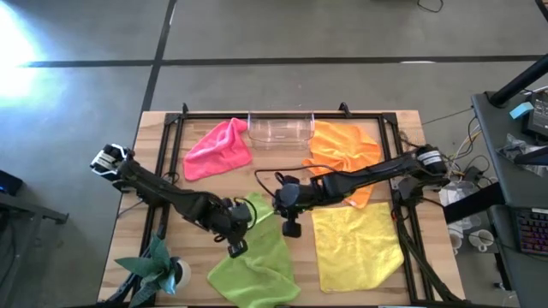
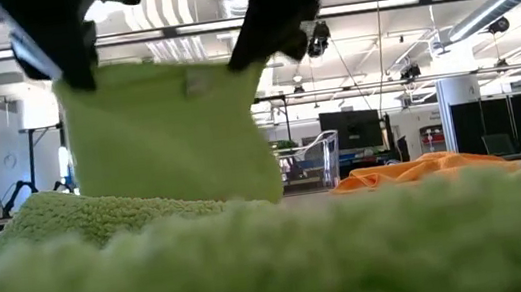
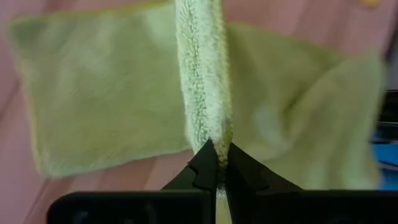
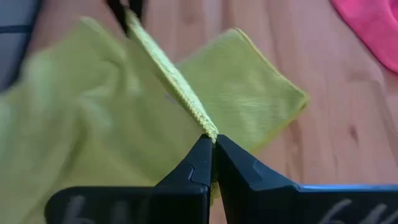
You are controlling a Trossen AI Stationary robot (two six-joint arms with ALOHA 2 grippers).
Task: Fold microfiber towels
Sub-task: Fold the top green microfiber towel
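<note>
A lime green microfiber towel (image 1: 257,210) is lifted at the table's near middle, and both grippers are shut on its top edge. My left gripper (image 1: 236,246) has the left end and my right gripper (image 1: 291,228) the right end. In the low view the towel (image 2: 167,128) hangs as a sheet between them. More lime green cloth (image 1: 253,269) lies flat on the table below; whether it is the same towel I cannot tell. A pink towel (image 1: 218,147), an orange towel (image 1: 347,152) and a yellow towel (image 1: 355,248) lie on the tabletop. My left gripper pinches the towel's raised edge (image 3: 208,127) between its two fingers, slanting down from the table's left. The edge runs away from the fingertips in a straight, taut band. The cloth hangs below it, down to the cloth on the table at this end. My right gripper pinches the same raised edge (image 4: 200,121) at its other end, between its two fingers, slanting down from the table's right. The edge runs taut from the fingertips to my left gripper (image 4: 124,9). The cloth falls away below the edge.
A clear plastic tray (image 1: 281,130) stands at the far middle between the pink and orange towels. A small potted plant (image 1: 158,269) sits at the near left corner. Black rails (image 1: 167,171) run along the table's left and right sides.
</note>
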